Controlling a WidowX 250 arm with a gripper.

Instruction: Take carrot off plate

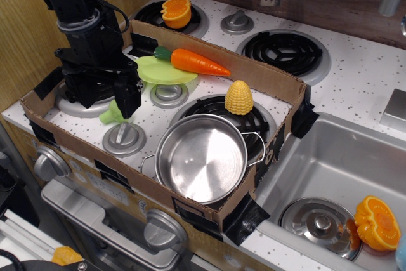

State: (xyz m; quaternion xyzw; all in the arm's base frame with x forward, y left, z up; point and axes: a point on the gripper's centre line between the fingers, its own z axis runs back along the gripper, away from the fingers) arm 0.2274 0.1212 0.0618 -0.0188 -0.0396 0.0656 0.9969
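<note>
The orange carrot (193, 61) with its dark green stem end to the left lies across the right part of the light-green plate (163, 72), its tip reaching past the plate's rim. The plate rests at the back of the cardboard box on the toy stove. My black gripper (129, 110) hangs fingers down to the left of the plate, well apart from the carrot, with nothing seen in it. Its fingers stand wide apart.
A small green broccoli toy (111, 116) lies just under the gripper. A yellow corn cob (239, 97) and a steel pot (202, 157) stand in the cardboard box (266, 80). Orange halves sit on the back burner (176, 12) and in the sink (379, 222).
</note>
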